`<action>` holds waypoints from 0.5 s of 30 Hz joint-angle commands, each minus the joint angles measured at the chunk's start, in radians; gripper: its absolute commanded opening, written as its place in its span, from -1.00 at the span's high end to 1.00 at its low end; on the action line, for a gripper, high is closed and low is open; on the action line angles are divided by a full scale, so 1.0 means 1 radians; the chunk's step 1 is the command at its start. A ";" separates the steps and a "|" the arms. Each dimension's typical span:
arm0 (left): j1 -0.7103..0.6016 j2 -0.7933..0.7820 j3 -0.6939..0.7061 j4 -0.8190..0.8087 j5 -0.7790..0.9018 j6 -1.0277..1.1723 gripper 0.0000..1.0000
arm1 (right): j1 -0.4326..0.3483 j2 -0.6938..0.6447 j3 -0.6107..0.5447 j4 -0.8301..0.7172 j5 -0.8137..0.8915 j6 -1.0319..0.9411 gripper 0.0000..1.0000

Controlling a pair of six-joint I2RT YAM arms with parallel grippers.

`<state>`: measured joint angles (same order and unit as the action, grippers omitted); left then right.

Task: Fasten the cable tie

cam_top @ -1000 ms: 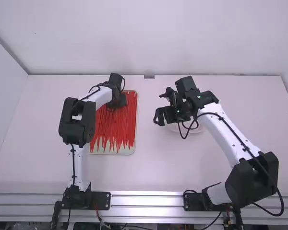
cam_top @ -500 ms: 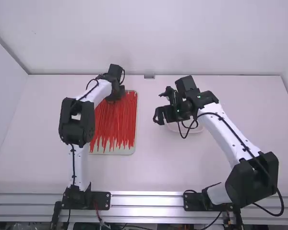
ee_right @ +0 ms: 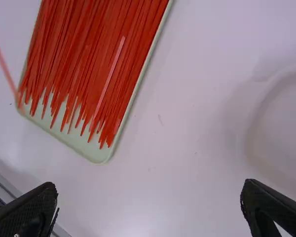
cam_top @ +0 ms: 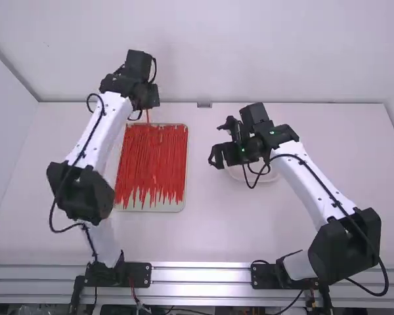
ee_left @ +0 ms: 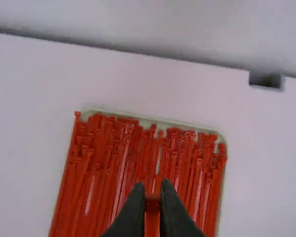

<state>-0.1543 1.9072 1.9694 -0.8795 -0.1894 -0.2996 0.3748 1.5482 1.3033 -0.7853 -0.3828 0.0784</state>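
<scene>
High view: left end effector point(cam_top: 143, 105) high above 12 o'clock end of tray point(cam_top: 151, 209), fingers clamped on single red tie point(ee_left: 151, 217) hanging down. Pile of red ties point(cam_top: 154, 164) fills tray. Right end effector point(cam_top: 221, 141), at tray's 3 o'clock, hangs over desk point(cam_top: 203, 216), fingers wide apart, just beside white dish point(cam_top: 253, 176).

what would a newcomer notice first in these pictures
The bright red cable ties heaped on a pale tray, left of middle on the table. Raised near the tray's far end, the left gripper pinches a single tie; the right gripper hangs open beside the tray.
</scene>
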 commanded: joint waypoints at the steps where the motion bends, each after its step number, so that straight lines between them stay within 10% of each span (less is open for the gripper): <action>1: -0.003 -0.080 0.016 -0.039 -0.026 0.001 0.96 | -0.002 0.010 0.026 0.004 0.001 -0.007 -0.99; 15: -0.004 -0.585 -0.512 0.088 -0.061 -0.078 0.96 | 0.001 0.010 0.026 0.066 -0.065 -0.008 -0.99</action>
<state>-0.1543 1.4048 1.5509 -0.8169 -0.2646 -0.3542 0.3748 1.5482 1.3033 -0.7269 -0.4057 0.0753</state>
